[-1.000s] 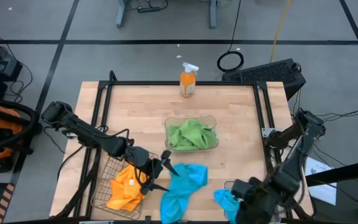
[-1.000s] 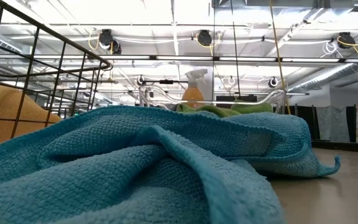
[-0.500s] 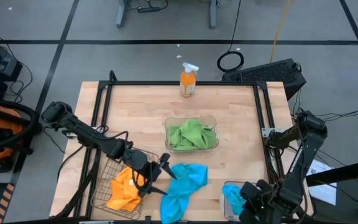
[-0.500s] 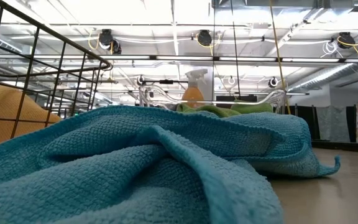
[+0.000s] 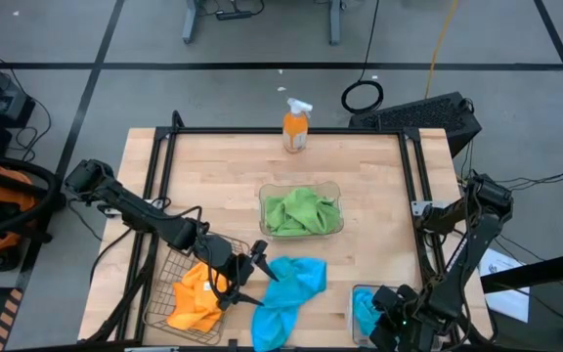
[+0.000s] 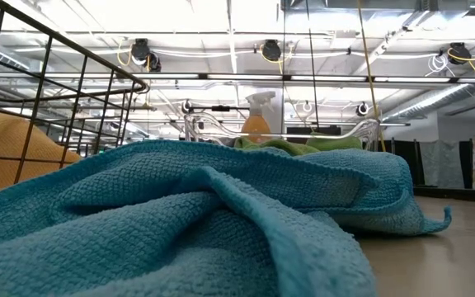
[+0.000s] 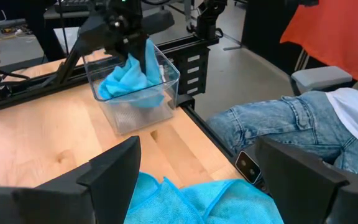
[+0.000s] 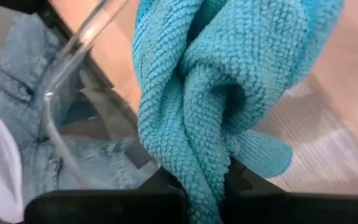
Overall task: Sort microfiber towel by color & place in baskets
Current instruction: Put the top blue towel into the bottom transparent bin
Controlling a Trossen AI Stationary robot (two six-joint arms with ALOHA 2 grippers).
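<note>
1. Right end effector (image 5: 387,325) pinches a blue towel (image 7: 129,78), hanging it inside the clear basket (image 7: 169,74) at the surface's near right corner.
2. Left end effector (image 5: 252,271), spread wide, hovers over the second blue towel (image 5: 286,293), near centre.
3. Soft, light, floppy cloth: I'd pinch a raised fold, not a flat edge.

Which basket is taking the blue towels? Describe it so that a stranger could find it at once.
Start at the wooden table and go to its near right corner, under the right gripper. The clear plastic basket there holds one blue towel. The other clear basket holds green, and the wire basket holds orange.
</note>
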